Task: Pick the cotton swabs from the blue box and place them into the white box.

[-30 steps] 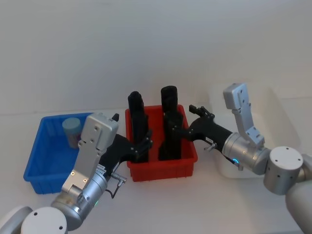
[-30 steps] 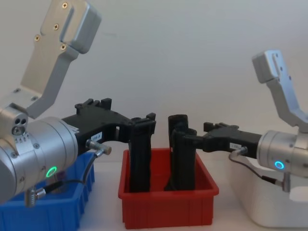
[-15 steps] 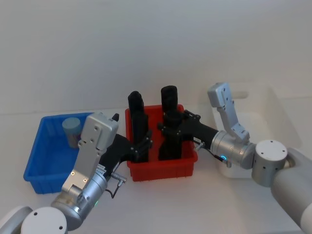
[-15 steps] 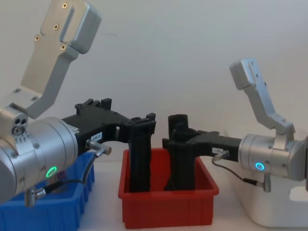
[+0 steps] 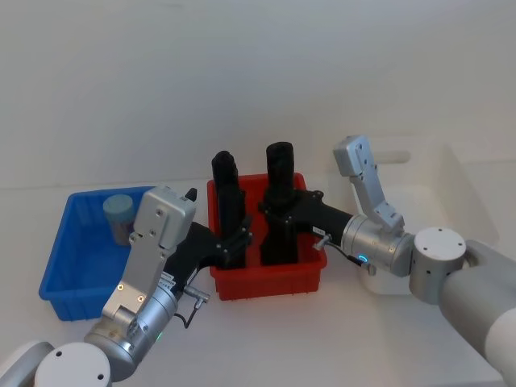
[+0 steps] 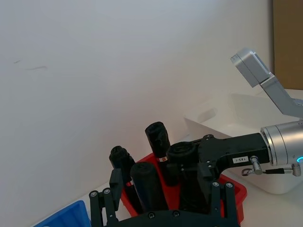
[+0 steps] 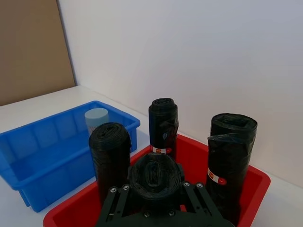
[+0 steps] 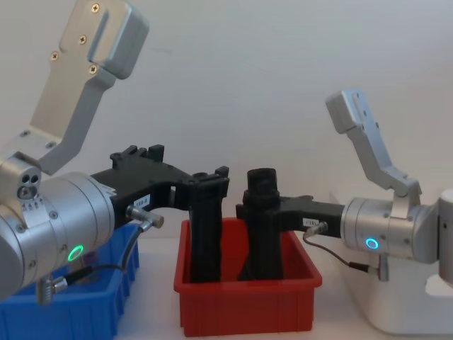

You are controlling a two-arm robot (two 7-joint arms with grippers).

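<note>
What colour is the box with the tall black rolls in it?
The box is red, clearest in the head view.

One cotton swab jar [image 5: 118, 211]; four black rolls [image 7: 229, 161]; blue box [image 5: 68, 266]; red bin [image 5: 270, 280]; white box [image 5: 451, 181]

Right hand [image 7: 155, 198] clasping a black roll [image 7: 155, 176], red bin [image 7: 258, 185], blue box [image 7: 45, 142], swab jar [image 7: 96, 117]

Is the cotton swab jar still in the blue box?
Yes. The cotton swabs stand upright in the blue box's far corner, untouched by either gripper.
</note>
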